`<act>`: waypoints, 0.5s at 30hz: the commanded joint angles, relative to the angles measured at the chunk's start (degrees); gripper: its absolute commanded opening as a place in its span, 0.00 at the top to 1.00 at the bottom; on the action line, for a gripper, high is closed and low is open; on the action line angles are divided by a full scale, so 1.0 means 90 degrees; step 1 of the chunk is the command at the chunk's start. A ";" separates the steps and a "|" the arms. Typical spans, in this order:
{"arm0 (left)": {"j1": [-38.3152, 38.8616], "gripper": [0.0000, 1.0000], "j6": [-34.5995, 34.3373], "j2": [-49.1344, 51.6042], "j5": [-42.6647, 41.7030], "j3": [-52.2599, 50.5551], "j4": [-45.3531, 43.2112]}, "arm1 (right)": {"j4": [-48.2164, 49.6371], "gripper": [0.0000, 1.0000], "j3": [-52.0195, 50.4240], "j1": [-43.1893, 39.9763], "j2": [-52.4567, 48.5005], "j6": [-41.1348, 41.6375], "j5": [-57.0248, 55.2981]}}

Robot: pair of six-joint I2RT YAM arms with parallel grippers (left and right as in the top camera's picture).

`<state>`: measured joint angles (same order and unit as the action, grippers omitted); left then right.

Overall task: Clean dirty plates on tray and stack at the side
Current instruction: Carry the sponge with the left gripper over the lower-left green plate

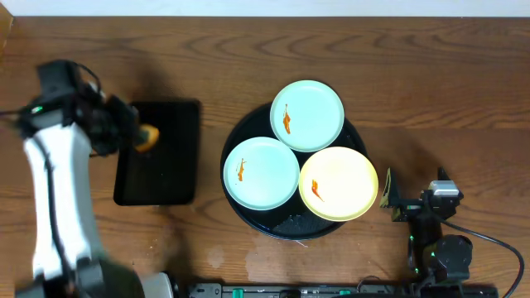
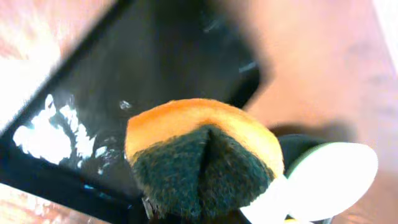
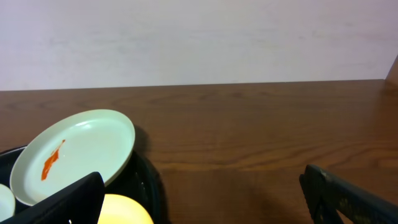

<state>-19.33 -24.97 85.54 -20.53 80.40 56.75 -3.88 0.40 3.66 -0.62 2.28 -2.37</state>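
Cleaning is yet to start: three smeared plates [image 1: 262, 172] lie on the round black tray [image 1: 284, 225], none stacked beside it; left of it the left gripper [image 1: 132, 134] clamps a sponge [image 2: 200, 155], right of it the right gripper [image 3: 202, 200] gapes empty.

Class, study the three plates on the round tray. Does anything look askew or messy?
Yes. The far mint plate sits tilted on the rim of the tray, and the yellow plate overhangs it too. All three, including the near mint plate, carry an orange smear.
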 commanded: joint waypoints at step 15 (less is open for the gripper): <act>0.1892 0.93 0.0226 -0.1848 -0.0661 -0.0420 -0.0032 | -0.0022 0.01 -0.0010 -0.0029 0.0034 -0.0073 -0.0041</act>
<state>-8.97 -23.90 64.66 -23.79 81.03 56.40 -3.86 0.40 3.66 -0.62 2.28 -2.37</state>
